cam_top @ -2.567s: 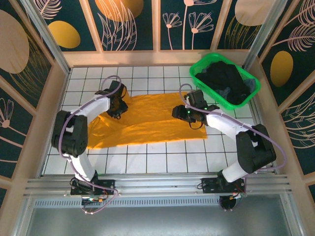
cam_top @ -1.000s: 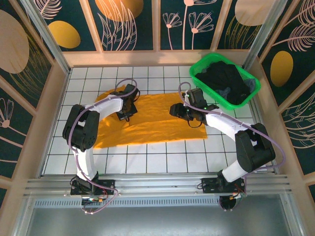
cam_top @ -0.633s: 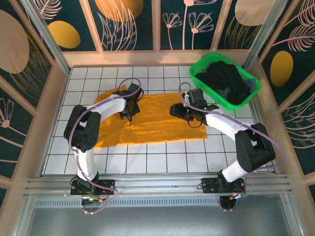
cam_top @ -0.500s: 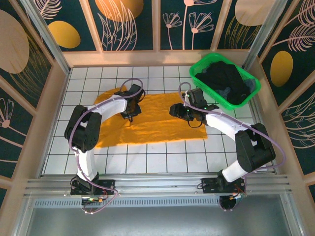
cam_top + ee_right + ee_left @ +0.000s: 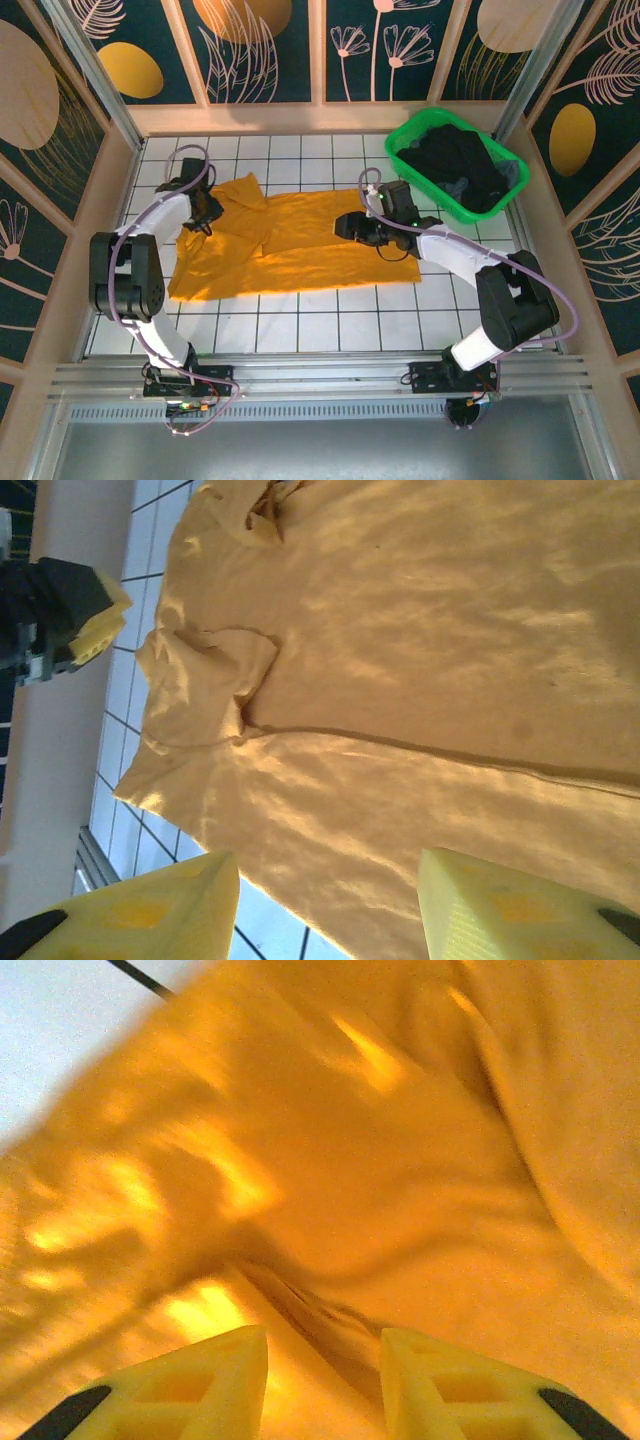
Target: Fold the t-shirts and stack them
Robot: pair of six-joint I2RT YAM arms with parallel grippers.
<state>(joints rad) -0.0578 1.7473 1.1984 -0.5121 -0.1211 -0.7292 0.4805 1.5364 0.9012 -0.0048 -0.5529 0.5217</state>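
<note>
left gripper [image 5: 322,1348] part-open, straddling a crease, nothing clamped. Arm stretched far-left, at the sleeve end of the mustard t-shirt [image 5: 300,245], which lies spread on the tiled table [image 5: 300,325]. right gripper [image 5: 325,880] part-open, empty, hovering over the shirt's right half. Top view adds the dark t-shirts [image 5: 455,160] in the green basket [image 5: 400,148].

In the left wrist view the mustard t-shirt [image 5: 330,1160] blurs toward the upper left, and the bottom edge cuts off the left tool [image 5: 322,1342]; the right tool [image 5: 328,868] is cropped likewise. We cannot count the dark shirts [image 5: 455,165] heaped in the basket [image 5: 400,143].
</note>
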